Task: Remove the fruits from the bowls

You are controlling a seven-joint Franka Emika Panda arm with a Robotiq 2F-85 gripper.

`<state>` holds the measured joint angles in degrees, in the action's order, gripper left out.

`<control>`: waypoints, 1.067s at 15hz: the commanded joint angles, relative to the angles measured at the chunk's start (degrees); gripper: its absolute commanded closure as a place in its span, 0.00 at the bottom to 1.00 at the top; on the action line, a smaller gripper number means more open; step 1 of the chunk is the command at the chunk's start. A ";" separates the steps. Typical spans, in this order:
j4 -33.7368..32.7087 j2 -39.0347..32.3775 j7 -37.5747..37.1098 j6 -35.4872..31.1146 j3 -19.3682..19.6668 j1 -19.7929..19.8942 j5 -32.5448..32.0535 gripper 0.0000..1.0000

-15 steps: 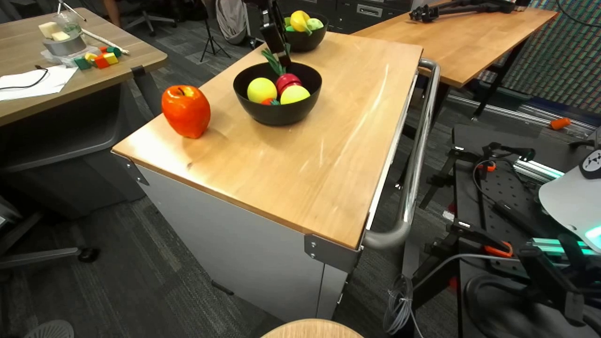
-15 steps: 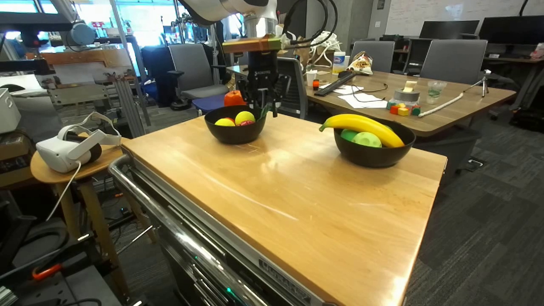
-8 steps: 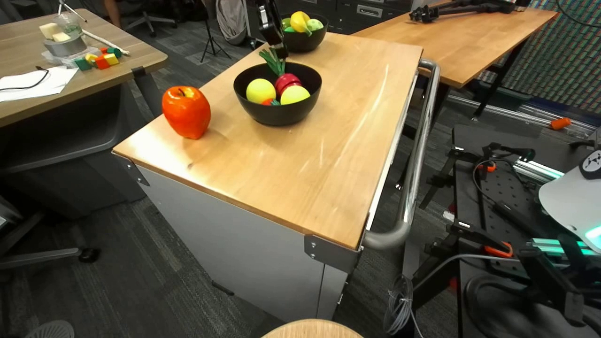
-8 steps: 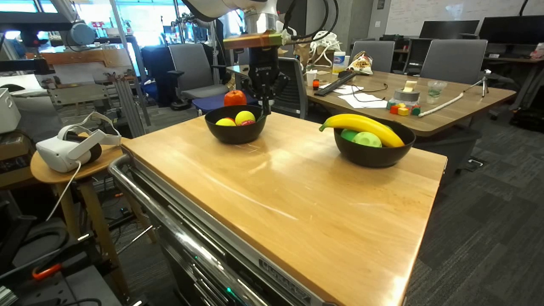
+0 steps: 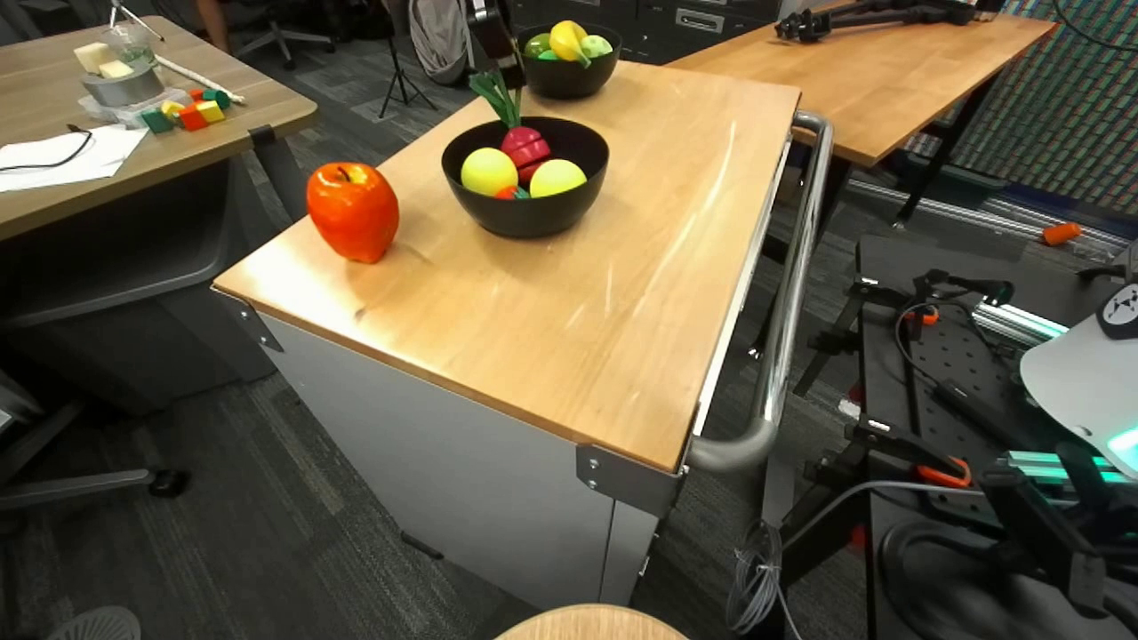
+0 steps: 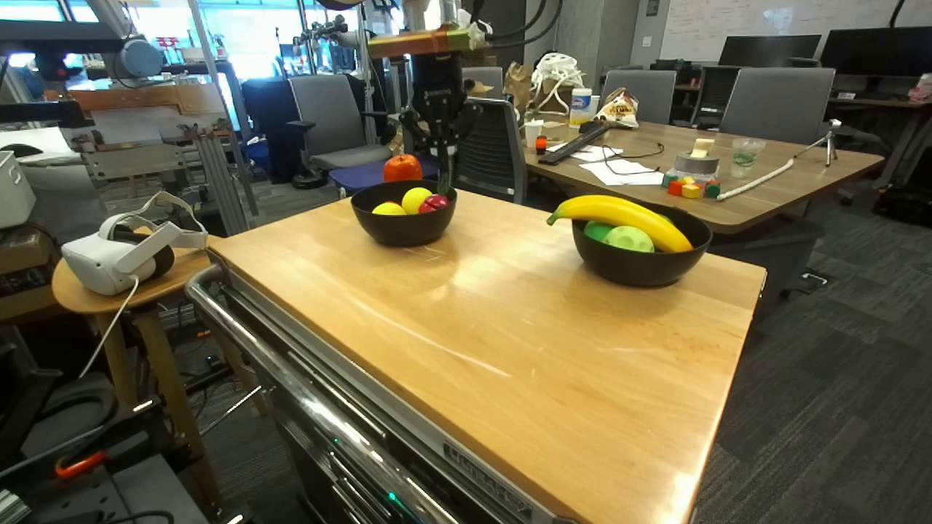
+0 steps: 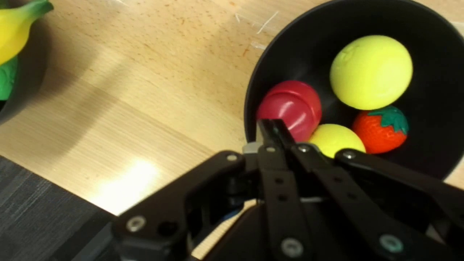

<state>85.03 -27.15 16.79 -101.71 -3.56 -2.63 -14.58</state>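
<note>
My gripper (image 7: 271, 123) is shut on the green leaves (image 5: 496, 98) of the dark red fruit (image 7: 291, 105); the leaves are mostly hidden behind the fingers in the wrist view. That fruit sits against the rim inside a black bowl (image 6: 403, 230), leaves pointing up. Sharing this bowl are two yellow-green balls, one larger-looking ball (image 7: 371, 72) and a partly covered ball (image 7: 337, 139), plus a small red-green fruit (image 7: 380, 132). Another black bowl (image 6: 641, 273) holds a yellow banana (image 6: 619, 215), a pale green ball (image 6: 629, 239) and other green fruit. A large red fruit (image 5: 353, 212) stands on the wooden top.
Both bowls stand on a wooden cart top (image 6: 451, 313) with a metal rail (image 6: 291, 386) along one side. A stool with a white headset (image 6: 124, 255) is beside it. A desk (image 6: 772, 175) with small blocks lies beyond the cart.
My gripper has gone from partly open to shut on the leaves and moved upward. The dark red fruit has shifted and risen with it toward the bowl's rim. One yellow-green ball has shifted slightly.
</note>
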 commanded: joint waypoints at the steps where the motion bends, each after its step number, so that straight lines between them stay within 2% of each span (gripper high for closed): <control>1: -1.00 3.72 2.68 3.96 -1.56 -0.64 2.28 1.00; 8: -3.01 7.31 5.64 8.94 -4.01 -1.89 5.16 1.00; 16: -2.72 5.66 9.49 7.51 -7.02 -3.84 9.49 1.00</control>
<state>82.88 -20.58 24.18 -94.23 -9.83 -5.55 -6.88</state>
